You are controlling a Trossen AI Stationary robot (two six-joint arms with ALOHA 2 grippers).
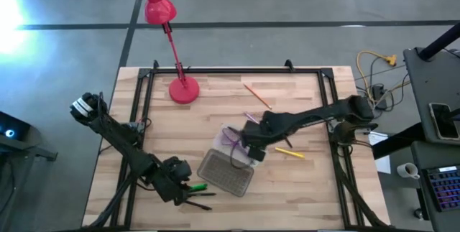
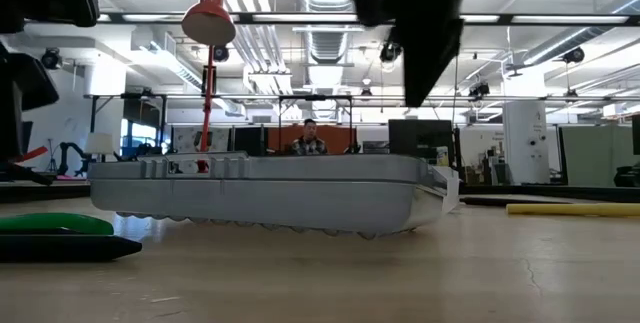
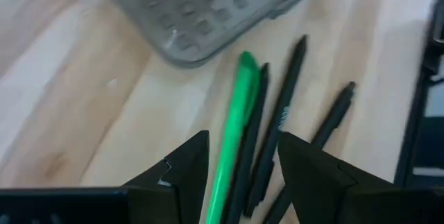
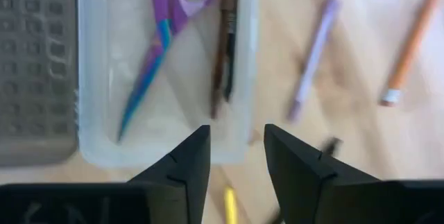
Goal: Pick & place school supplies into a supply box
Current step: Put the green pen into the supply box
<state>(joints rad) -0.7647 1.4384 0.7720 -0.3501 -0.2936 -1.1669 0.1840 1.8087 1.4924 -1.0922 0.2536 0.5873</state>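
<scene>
The supply box's translucent tray (image 4: 159,134) holds the purple-handled scissors (image 4: 163,37) and a dark brown pen (image 4: 223,50). Its grey gridded lid (image 1: 225,172) lies flat beside it on the table. My right gripper (image 4: 236,148) is open and hovers over the tray's edge (image 1: 251,149), touching nothing. Purple (image 4: 312,57), orange (image 4: 413,40) and yellow (image 1: 291,153) pencils lie on the table beyond the tray. My left gripper (image 3: 239,161) is open. Its fingers stand on either side of the green marker (image 3: 232,127) and a dark pen (image 3: 253,141), with more dark pens (image 3: 326,123) alongside.
A red desk lamp (image 1: 180,88) stands by the table's far edge, left of centre. Black frame rails (image 1: 140,110) run along the table's left, right and far sides. Bare wood lies right of the yellow pencil. In the low view, a person (image 2: 312,143) sits far behind the table.
</scene>
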